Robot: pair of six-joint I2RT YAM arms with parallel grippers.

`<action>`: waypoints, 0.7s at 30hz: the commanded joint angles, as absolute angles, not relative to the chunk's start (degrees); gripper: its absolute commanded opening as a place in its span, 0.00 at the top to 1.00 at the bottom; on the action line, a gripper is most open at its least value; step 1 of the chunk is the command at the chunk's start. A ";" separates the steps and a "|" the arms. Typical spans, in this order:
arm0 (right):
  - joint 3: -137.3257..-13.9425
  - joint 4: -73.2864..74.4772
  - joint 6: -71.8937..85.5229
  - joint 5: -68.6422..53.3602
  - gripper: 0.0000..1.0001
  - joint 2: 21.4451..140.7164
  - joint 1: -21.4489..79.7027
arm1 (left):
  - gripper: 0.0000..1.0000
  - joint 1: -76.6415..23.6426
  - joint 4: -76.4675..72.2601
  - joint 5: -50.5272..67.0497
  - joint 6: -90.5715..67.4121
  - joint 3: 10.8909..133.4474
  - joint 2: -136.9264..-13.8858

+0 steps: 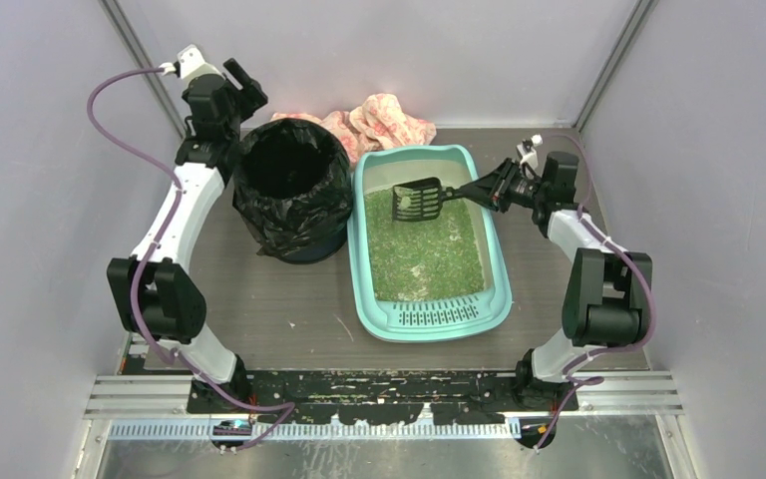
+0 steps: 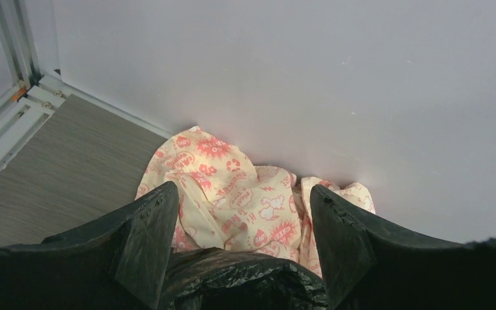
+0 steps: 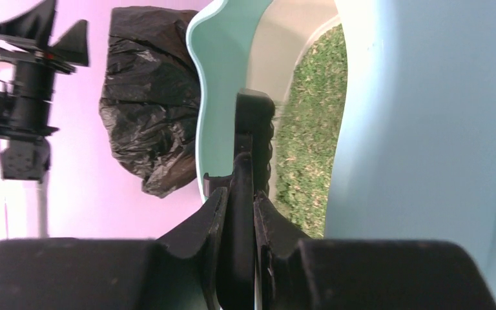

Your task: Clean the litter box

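Table (image 1: 279, 299): grey, ribbed surface. Litter box (image 1: 437, 317) sat right of centre, its slotted lip toward the arm bases, with green litter (image 1: 424, 244) spread inside. Round bin (image 1: 304, 215), lined with a black bag, stood just beside the box's left wall. Patterned cloth (image 1: 389, 120) lay crumpled against the back wall. Black slotted scoop (image 1: 419, 200) was over the litter at the far end; contact unclear. Right gripper (image 1: 489, 188) was clamped on the scoop's handle. Left gripper (image 2: 244, 190) hovered by the bin's far rim, fingers spread wide, holding nothing.

pale walls (image 1: 379, 50) (grey wood-grain table (image 1: 279, 299))
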State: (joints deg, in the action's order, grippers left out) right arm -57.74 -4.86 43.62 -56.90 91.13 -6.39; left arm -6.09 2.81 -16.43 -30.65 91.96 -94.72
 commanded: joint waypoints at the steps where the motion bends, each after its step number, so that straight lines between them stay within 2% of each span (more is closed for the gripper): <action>1: -52.24 -37.91 65.38 -60.77 0.99 91.66 -6.53 | 0.26 -5.94 1.74 -15.48 -32.57 90.56 -90.26; 5: -49.54 -55.30 77.86 -60.22 0.99 94.39 -8.41 | 0.26 -5.97 3.99 -15.03 -32.97 90.77 -89.07; 11: -49.55 -56.73 78.85 -59.97 0.99 94.46 -8.06 | 0.25 -6.03 7.78 -12.85 -33.59 90.35 -88.42; 13: -48.91 -52.65 75.37 -59.79 0.99 91.79 -8.27 | 0.25 -6.06 7.80 -12.55 -34.78 88.72 -87.08; 18: -52.84 -23.91 55.57 -57.65 0.99 84.96 -7.82 | 0.24 -6.06 7.69 -14.38 -32.08 85.72 -84.39; 21: -56.78 -18.96 54.30 -56.29 0.99 83.56 -7.63 | 0.24 -5.91 6.84 -15.74 -31.08 85.83 -84.54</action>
State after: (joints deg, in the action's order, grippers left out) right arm -50.28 -29.98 62.85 -58.02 87.99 -8.08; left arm -6.09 9.23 -14.04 -33.39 85.43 -87.20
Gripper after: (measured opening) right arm 0.235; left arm 0.758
